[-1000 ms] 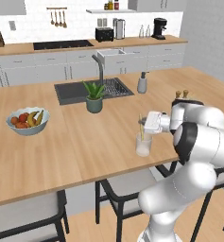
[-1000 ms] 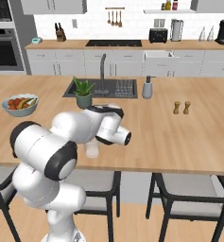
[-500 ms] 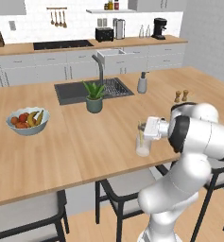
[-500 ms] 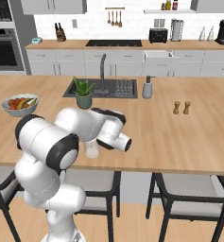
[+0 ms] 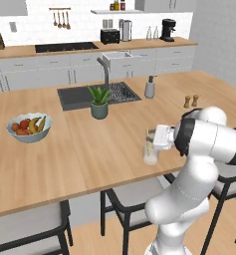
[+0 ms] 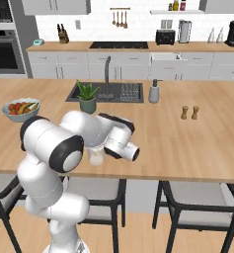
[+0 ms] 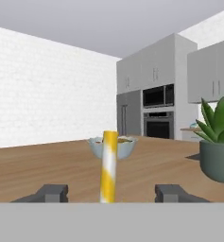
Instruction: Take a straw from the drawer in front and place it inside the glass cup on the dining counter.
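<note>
The glass cup stands near the front edge of the dining counter, partly hidden behind my arm in the right base view. The pale yellow straw stands upright in it, rising above the rim. My gripper is level with the upper part of the straw, pointing left across the counter. In the hand view the straw rises between the two fingertips, and the gripper is open, with clear gaps on both sides. The drawer is open in the back cabinets.
A fruit bowl sits at the counter's left. A potted plant, the dark sink and a grey dispenser lie behind the cup, two shakers to the right. Black-legged stools stand below the front edge.
The jaws have opened and let go of the straw, which now stands in the cup. The hand has sunk slightly and the elbow has swung out to the right.
</note>
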Available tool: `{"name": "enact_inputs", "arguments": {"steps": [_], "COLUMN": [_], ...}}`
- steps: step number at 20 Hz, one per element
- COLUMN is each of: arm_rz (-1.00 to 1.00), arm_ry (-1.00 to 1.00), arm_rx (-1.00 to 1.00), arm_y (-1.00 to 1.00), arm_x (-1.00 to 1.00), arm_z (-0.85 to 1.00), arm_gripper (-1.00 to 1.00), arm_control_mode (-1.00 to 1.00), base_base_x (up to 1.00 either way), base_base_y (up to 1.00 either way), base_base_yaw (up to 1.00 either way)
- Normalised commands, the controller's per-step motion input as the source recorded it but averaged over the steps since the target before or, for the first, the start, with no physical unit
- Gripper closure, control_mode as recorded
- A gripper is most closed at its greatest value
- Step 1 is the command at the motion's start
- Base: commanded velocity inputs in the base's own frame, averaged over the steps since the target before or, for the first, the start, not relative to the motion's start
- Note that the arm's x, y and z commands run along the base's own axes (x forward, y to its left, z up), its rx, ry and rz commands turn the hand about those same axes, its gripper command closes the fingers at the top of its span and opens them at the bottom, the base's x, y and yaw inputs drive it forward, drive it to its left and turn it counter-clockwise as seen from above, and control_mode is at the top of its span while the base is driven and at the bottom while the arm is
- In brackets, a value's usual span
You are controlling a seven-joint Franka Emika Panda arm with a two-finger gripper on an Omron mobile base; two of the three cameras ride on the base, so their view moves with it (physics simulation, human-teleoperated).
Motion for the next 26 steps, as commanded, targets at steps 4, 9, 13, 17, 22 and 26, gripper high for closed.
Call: {"name": "enact_inputs", "arguments": {"steps": [4,9,13,17,22,26], "arm_rz": [0.00,-0.02,-0.05,-0.08,-0.13,-0.14], "arm_ry": [0.00,0.00,0.00,0.02,0.11,0.21], "arm_rx": [0.00,-0.03,-0.13,-0.24,-0.31,-0.35], "arm_y": [-0.12,-0.28,-0.26,-0.01,0.12,0.20], "arm_x": [0.00,-0.29,-0.68,-0.92,-0.80,-0.52], "arm_z": [0.26,0.52,0.67,0.66,0.46,0.24], "arm_gripper": [-1.00,-1.00,-1.00,-1.00,-1.00,-1.00], "arm_control_mode": [-1.00,-1.00,-1.00,-1.00,-1.00,-1.00], "base_base_x": [0.00,0.00,0.00,0.00,0.00,0.00], "base_base_y": [0.00,0.00,0.00,0.00,0.00,0.00], "base_base_yaw": [0.00,0.00,0.00,0.00,0.00,0.00]}}
